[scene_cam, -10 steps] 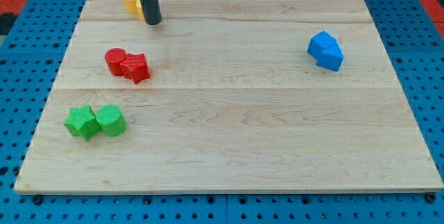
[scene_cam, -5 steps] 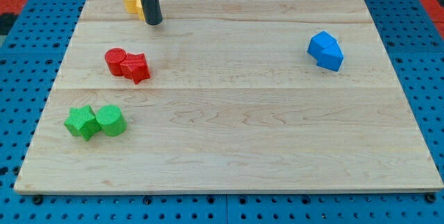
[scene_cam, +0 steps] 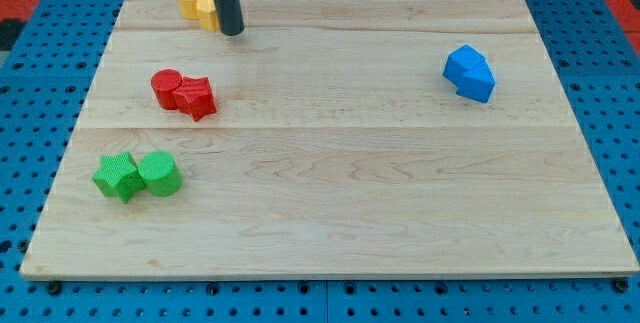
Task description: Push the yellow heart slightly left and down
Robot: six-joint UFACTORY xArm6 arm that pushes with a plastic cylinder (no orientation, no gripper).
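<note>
Yellow heart (scene_cam: 199,5) at the table's (scene_cam: 350,163) top-left corner, another yellow block between it and my tip (scene_cam: 231,32).

No gripper on this arm, only a dark rod that grasps nothing; my tip rests on the wood at the other yellow block's right edge, touching or nearly so. Below sit two red blocks (scene_cam: 184,92) pressed together, and further down two green blocks (scene_cam: 137,175) side by side. Two blue blocks (scene_cam: 469,73), touching, lie well apart at the view's right.
</note>
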